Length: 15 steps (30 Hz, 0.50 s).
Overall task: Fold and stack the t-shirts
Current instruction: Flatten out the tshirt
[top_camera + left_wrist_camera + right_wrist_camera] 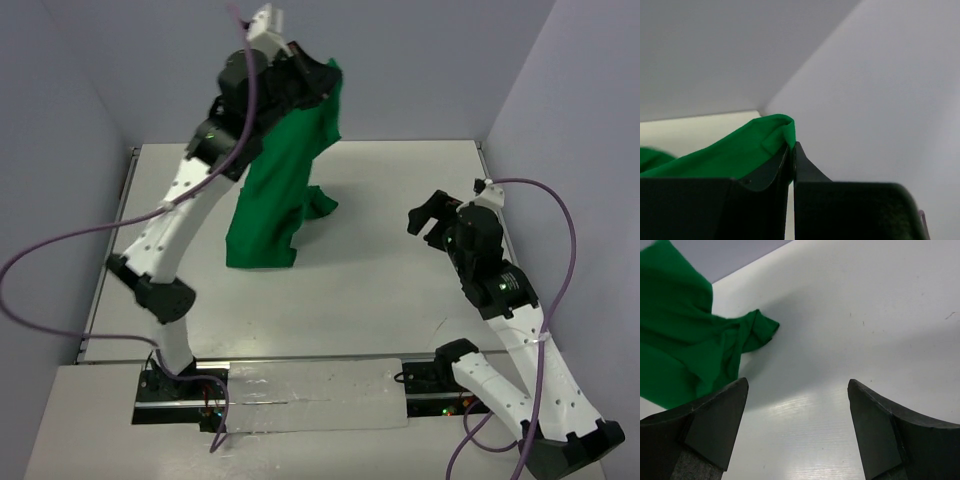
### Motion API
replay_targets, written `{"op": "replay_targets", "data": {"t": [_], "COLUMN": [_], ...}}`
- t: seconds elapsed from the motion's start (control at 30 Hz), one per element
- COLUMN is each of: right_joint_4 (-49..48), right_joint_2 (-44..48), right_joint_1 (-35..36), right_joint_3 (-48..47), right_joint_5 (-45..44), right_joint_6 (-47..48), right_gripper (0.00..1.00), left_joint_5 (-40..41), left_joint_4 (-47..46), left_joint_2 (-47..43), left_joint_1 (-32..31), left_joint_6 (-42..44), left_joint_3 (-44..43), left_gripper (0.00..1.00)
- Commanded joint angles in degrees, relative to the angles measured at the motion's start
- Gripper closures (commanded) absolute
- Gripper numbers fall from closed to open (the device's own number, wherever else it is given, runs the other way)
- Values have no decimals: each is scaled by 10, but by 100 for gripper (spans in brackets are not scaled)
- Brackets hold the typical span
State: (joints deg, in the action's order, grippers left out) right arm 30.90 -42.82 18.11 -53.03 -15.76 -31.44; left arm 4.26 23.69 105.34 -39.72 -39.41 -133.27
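A bright green t-shirt (pixel 275 195) hangs from my left gripper (pixel 325 82), which is raised high at the back of the table and shut on the shirt's top edge. The shirt's lower part trails down onto the white table (pixel 380 300). In the left wrist view the jaws stand closed with green cloth (pixel 740 150) pinched between them at my left gripper (pixel 792 147). My right gripper (pixel 428 218) is open and empty, low over the table to the right of the shirt. In the right wrist view the shirt (pixel 685 340) lies left of my right gripper (pixel 797 385).
Grey walls enclose the table on the left, back and right. A metal rail (pixel 300 395) with both arm bases runs along the near edge. Purple cables (pixel 60 250) loop beside each arm.
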Motion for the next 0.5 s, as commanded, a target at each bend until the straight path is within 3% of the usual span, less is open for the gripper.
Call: {"op": "replay_targets", "data": {"t": [0.0, 0.07, 0.1, 0.17, 0.2, 0.23, 0.3, 0.37, 0.47], "right_joint_4": [-7, -8, -8, -5, -7, -15, -29, -57, -78], "right_joint_2": [30, 41, 45, 48, 47, 44, 37, 12, -59], "right_joint_1": [-1, -2, -2, -2, -2, -1, 7, 45, 197], "right_joint_3": [21, 39, 48, 66, 73, 84, 100, 115, 95], "right_joint_5": [-26, -16, -8, 6, 13, 30, 57, 71, -13], "right_joint_6": [-21, -23, -23, -26, -25, -26, -33, -49, -78], "right_gripper": [12, 12, 12, 12, 12, 12, 12, 12, 12], "left_joint_5": [-132, -174, -191, -208, -215, -215, -198, -152, -52], "left_joint_4": [-11, -43, -52, -38, -28, -11, 17, 31, 37], "left_joint_2": [221, 244, 252, 252, 247, 229, 180, 88, -57], "left_joint_1": [-36, -32, -30, -23, -20, -13, -5, 7, 68], "left_joint_6": [-57, -76, -88, -90, -84, -70, -40, 2, 11], "left_joint_3": [-148, -153, -137, -107, -96, -75, -46, 47, 224], "left_gripper": [90, 88, 77, 36, 20, 14, 10, 7, 11]}}
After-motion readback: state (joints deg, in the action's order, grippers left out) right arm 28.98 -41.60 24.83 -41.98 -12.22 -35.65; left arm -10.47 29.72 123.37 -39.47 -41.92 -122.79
